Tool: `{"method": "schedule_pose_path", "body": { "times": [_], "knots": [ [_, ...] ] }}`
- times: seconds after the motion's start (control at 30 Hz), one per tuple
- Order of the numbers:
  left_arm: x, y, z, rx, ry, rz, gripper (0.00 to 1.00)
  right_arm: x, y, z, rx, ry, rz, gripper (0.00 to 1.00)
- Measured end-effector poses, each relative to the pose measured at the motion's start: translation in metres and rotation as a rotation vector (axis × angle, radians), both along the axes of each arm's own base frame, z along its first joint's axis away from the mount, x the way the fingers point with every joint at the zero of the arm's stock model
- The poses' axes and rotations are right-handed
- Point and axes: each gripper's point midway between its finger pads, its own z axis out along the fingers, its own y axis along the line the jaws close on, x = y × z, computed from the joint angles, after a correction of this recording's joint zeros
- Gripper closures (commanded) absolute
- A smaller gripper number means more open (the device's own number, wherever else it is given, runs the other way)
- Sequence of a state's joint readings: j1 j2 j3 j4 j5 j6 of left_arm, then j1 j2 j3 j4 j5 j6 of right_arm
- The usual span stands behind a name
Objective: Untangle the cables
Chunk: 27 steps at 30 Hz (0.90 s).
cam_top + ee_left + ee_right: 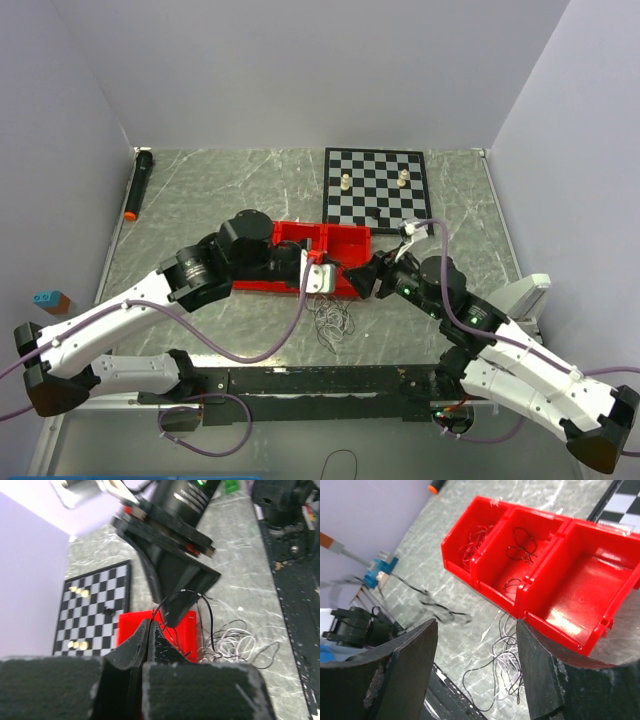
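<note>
A tangle of thin white and black cables (330, 318) lies on the table in front of the red three-bin tray (290, 232). My left gripper (322, 280) hovers at the tray's front edge; in the left wrist view it (150, 625) is shut on one black cable (176, 593) that loops up and over to a loose end. My right gripper (360, 280) faces it, open and empty (475, 630), above the tangle (507, 662). In the right wrist view the tray's far bin holds reddish-white wires (470, 545) and the middle bin holds black wires (522, 545).
A chessboard (376, 187) with a few pieces lies behind the tray. A black marker with an orange tip (138, 185) lies at the far left. A blue and brown block (48, 299) sits at the left edge. Purple hoses trail along both arms.
</note>
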State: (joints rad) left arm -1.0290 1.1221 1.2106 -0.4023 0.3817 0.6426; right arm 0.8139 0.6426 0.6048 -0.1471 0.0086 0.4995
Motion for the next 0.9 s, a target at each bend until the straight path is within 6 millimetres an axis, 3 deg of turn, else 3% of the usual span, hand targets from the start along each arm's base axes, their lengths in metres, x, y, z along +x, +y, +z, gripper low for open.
{"method": "schedule_pose_path", "body": {
  "times": [0.2,0.33,0.47,0.53,0.67,0.9],
  "knots": [
    [0.023,0.015,0.013,-0.080,-0.028,0.170,0.99,0.007,-0.005,-0.015,-0.035,0.036,-0.053,0.33],
    [0.068,0.039,-0.015,-0.088,0.048,0.385,0.99,0.006,-0.020,-0.026,-0.038,0.045,-0.115,0.33],
    [0.136,0.073,-0.060,-0.051,0.164,0.647,0.99,0.004,-0.034,-0.032,-0.043,0.050,-0.164,0.33],
    [0.155,0.081,-0.086,-0.018,0.210,0.717,0.99,0.003,-0.038,-0.036,-0.048,0.057,-0.178,0.33],
    [0.162,0.076,-0.124,0.043,0.285,0.732,0.99,0.004,-0.043,-0.038,-0.057,0.059,-0.200,0.33],
    [0.165,0.071,-0.145,0.033,0.305,0.734,0.99,0.004,-0.048,-0.043,-0.079,0.067,-0.220,0.33]
  ]
}}
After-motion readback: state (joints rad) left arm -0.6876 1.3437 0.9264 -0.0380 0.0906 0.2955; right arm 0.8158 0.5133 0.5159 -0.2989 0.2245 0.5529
